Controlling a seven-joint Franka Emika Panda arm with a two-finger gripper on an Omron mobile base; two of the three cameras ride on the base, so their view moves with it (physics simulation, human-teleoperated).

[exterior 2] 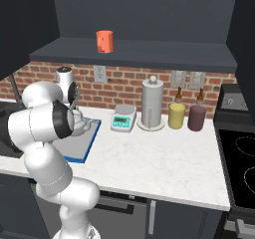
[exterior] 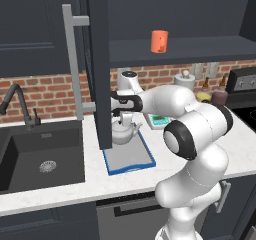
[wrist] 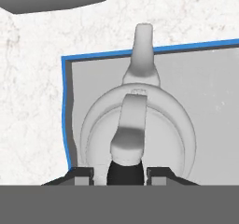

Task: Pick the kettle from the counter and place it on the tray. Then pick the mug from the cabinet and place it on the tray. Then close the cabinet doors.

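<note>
The silver-grey kettle point(wrist: 140, 125) stands upright on the blue-rimmed grey tray point(wrist: 210, 101), its spout reaching over the tray's rim. My gripper point(wrist: 120, 174) hangs straight above it, open a little, with a fingertip on each side of the arched handle and a thin gap at both. From the left base, the kettle point(exterior: 123, 131) sits at the tray's point(exterior: 130, 159) far end under my gripper point(exterior: 122, 115), beside the open cabinet door point(exterior: 100, 64). The orange mug point(exterior: 159, 41) stands on the cabinet shelf point(exterior: 200, 49). In the right base view my arm hides most of the kettle; the mug point(exterior 2: 104, 41) and tray point(exterior 2: 74, 146) show.
A dark sink point(exterior: 40, 154) with a black faucet point(exterior: 20, 104) is set in the white counter point(exterior: 60, 189) to the left. Right of the tray stand a white scale point(exterior 2: 123, 118), a paper-towel roll point(exterior 2: 152, 103), a yellow canister point(exterior 2: 176, 115) and a dark-red canister point(exterior 2: 197, 117), then a stove point(exterior 2: 239, 153).
</note>
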